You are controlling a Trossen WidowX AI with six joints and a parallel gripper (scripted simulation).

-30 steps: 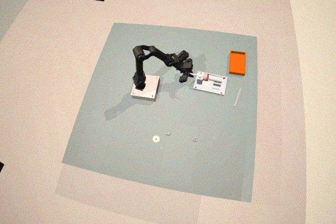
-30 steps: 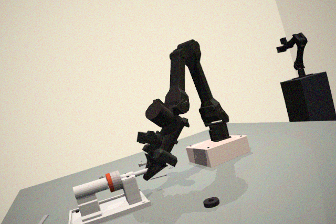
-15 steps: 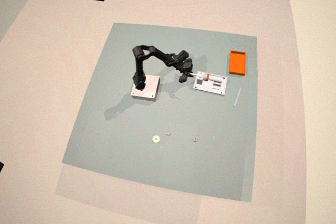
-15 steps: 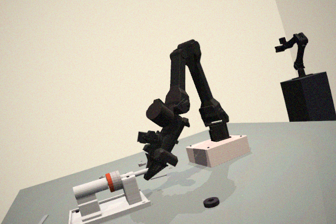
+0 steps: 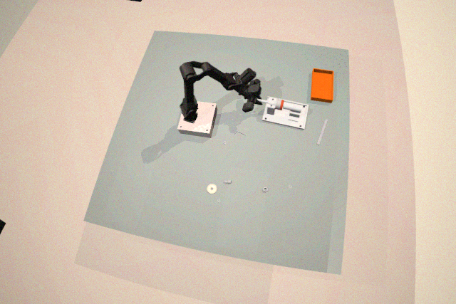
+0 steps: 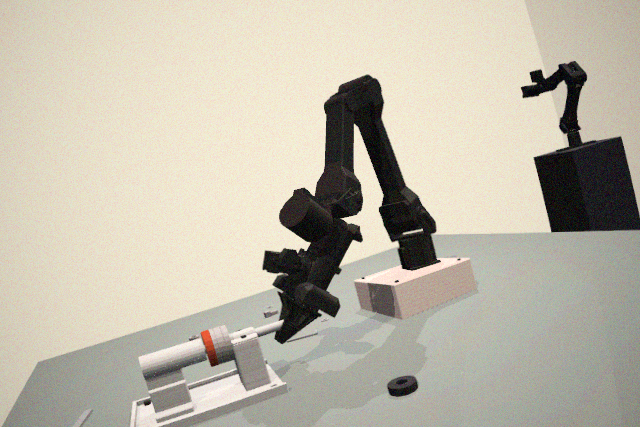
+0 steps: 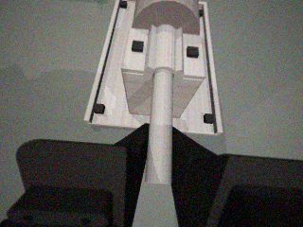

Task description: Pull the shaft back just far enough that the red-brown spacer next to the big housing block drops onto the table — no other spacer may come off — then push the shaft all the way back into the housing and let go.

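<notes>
White shaft (image 5: 262, 101) (image 6: 269, 328) (image 7: 162, 113), one, clamped in my claw (image 5: 258, 101) (image 6: 282, 331) (image 7: 157, 130).
One red-brown spacer (image 5: 281, 104) (image 6: 209, 347), seated beside the housing.

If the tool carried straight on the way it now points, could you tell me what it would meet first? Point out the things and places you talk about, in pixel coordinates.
Probably the tabletop (image 6: 330, 396) just short of the white base plate (image 6: 232, 397) (image 7: 108, 121), though depth is unclear.

Robotics lab, bench-mounted arm (image 5: 208, 68) (image 6: 338, 138), plain walls
</notes>
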